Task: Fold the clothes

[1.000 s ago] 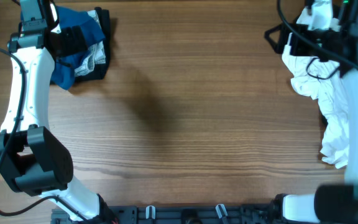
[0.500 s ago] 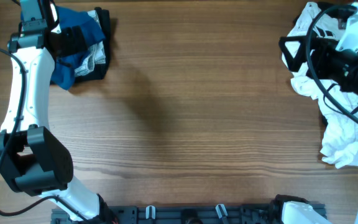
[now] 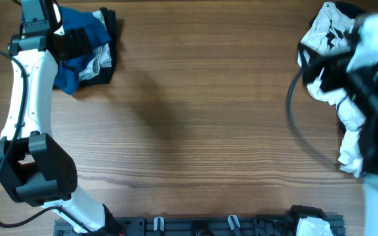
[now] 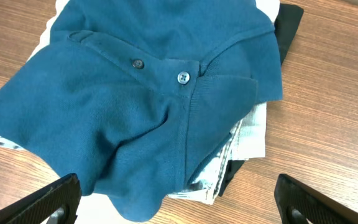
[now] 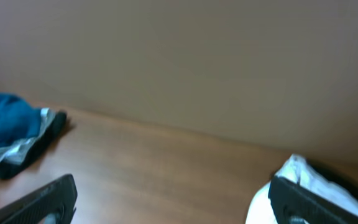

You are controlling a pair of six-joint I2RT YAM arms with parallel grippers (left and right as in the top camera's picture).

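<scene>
Polo shirt [image 4: 135,106], deep blue, rumpled over pale shorts [image 4: 246,140], below wide-open left gripper [image 4: 176,196]; white garment [image 5: 303,180] beside right gripper [image 5: 173,199], likewise spread.

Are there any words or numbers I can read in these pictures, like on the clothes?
No text can be read in any view.
White garment: it has black marks, but they are too blurred to tell if they are letters.
Blue polo shirt: plain cloth with two buttons, no label or print showing.

light even, soft | overhead: R arm [image 3: 373,85] motion-blurred | R wrist view blurry
</scene>
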